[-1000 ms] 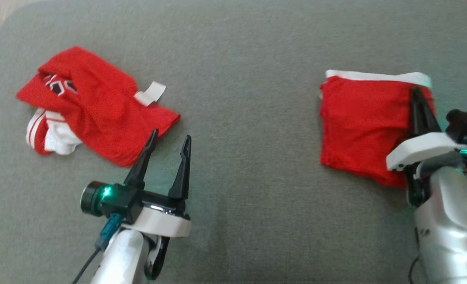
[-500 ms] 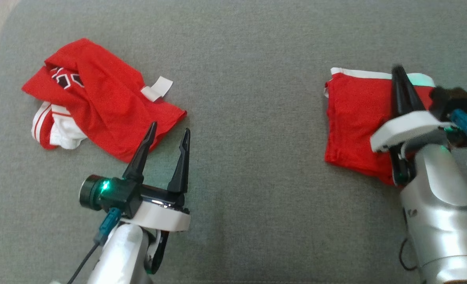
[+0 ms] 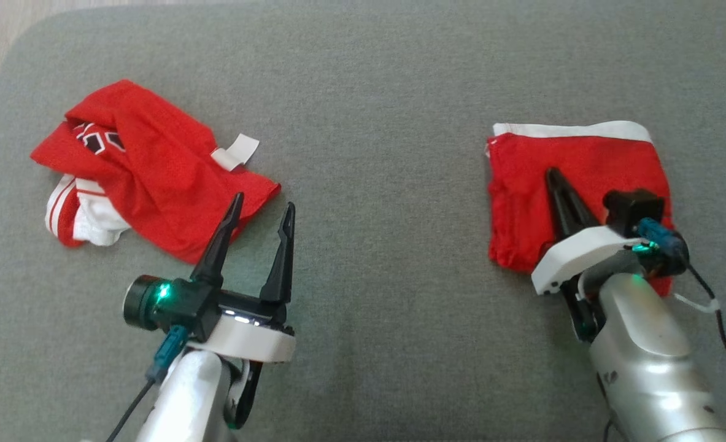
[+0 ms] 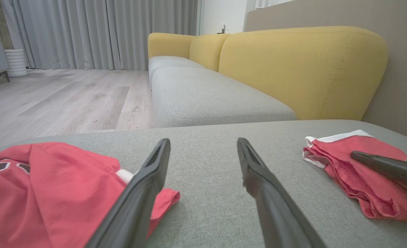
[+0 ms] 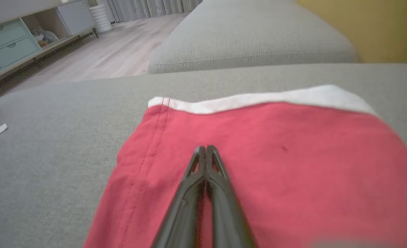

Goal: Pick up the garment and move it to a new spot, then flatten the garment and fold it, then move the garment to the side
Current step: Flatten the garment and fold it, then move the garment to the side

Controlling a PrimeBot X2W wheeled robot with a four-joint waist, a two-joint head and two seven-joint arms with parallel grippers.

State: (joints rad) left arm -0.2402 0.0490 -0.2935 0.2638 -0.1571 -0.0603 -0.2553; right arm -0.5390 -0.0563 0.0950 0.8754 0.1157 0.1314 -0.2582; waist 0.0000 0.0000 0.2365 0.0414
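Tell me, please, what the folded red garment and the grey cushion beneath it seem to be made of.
Folded red garment: probably a synthetic knit, matte; it creases softly and shows a stitched seam and white band. Grey cushion: woven upholstery cloth, matte, judging by its flecked, grainy weave.

In the head view the right arm [image 3: 639,344] hides from you the near right corner of the folded garment [image 3: 583,166]; in the right wrist view that cloth blurs at its right side and runs off the bottom edge; the crumpled garment [image 4: 52,186] is cut by the left wrist view's left edge; its print [image 3: 96,138] is partly folded under, unreadable.
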